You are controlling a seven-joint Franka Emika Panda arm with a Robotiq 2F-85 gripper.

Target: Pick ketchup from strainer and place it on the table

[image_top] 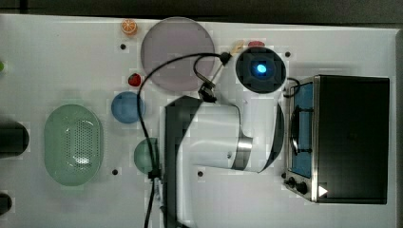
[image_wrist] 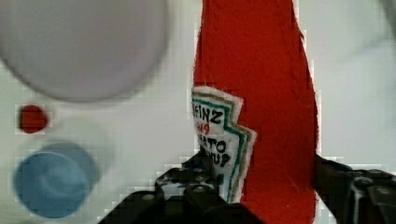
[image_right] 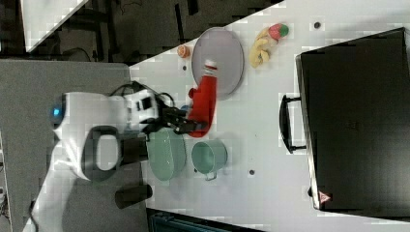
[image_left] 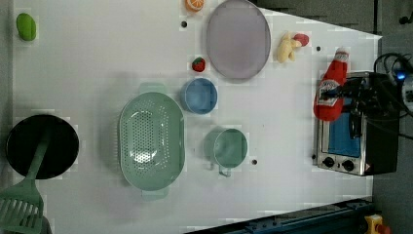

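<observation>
The ketchup (image_wrist: 261, 93), a soft red bottle with a white label, hangs above the table (image_left: 97, 58) with my gripper (image_wrist: 268, 172) shut on its lower body, one black finger on each side. In the left view the ketchup (image_left: 331, 90) shows in front of the oven, white cap pointing up in the picture, with the gripper (image_left: 348, 92) on it. In the right view the ketchup (image_right: 205, 99) overlaps the grey plate's edge. The strainer (image_left: 152, 140), pale green and oval, lies empty toward the left view's left, apart from the bottle; it also shows as the strainer (image_top: 73, 144) in the top view.
A toaster oven (image_left: 355, 126) stands at the left view's right. A grey plate (image_left: 238, 39), blue bowl (image_left: 198, 95), green cup (image_left: 229, 147), strawberry (image_left: 198, 64) and orange slice (image_left: 194, 4) lie mid-table. A black pan (image_left: 41, 146) and green spatula (image_left: 22, 204) sit at the left view's left.
</observation>
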